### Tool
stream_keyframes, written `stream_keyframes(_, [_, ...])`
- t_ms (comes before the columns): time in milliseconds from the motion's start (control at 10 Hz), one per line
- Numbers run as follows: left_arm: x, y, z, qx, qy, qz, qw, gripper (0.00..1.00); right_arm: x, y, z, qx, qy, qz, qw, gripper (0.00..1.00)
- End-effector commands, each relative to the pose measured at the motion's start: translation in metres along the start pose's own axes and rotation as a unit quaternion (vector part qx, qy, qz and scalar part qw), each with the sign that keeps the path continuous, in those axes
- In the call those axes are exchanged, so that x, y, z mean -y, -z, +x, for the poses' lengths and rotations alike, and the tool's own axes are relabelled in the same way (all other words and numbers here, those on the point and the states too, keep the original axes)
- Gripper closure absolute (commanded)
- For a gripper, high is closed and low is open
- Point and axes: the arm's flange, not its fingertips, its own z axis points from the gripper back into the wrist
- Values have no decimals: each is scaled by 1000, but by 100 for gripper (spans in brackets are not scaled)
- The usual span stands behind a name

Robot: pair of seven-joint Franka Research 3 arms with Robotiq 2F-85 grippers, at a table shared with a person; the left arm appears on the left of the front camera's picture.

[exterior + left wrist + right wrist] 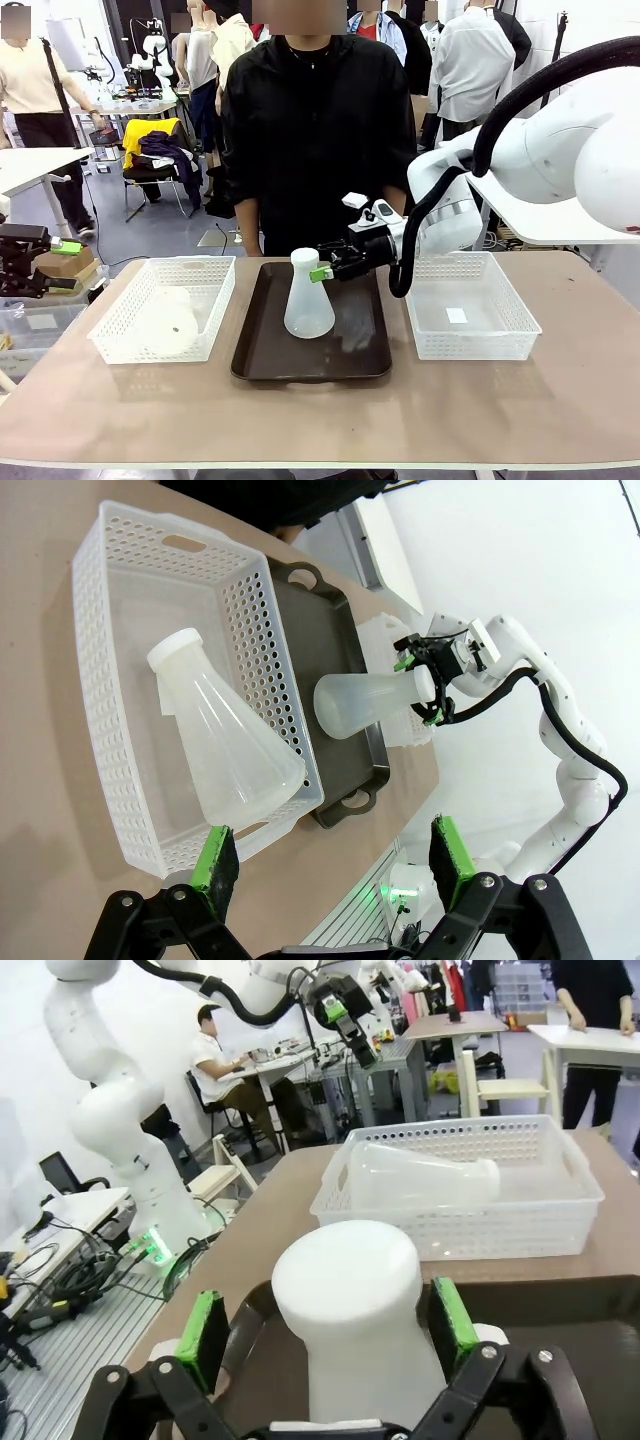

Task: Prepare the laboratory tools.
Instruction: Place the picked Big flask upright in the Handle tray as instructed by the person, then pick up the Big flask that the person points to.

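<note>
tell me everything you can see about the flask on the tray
The flask is translucent whitish and conical, with a wide round base, a narrow neck and a thicker white top. It looks empty and stands upright near the middle of the dark tray. The right gripper has its jaws either side of the neck, with small gaps showing.

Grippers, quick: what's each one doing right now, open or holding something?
Left gripper: open, empty.
Right gripper: open, pads flanking the upright flask at its neck, gaps visible.
</note>
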Motion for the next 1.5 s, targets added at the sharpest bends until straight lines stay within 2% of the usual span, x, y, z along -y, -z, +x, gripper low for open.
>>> stream_keyframes(0, [1,-1,0,3,-2,-2,1000,0,0,4,-4,3,0,6,1000,0])
stream_keyframes(1400, [1,-1,0,3,-2,-2,1000,0,0,3,-3,2,2,3,1000,0])
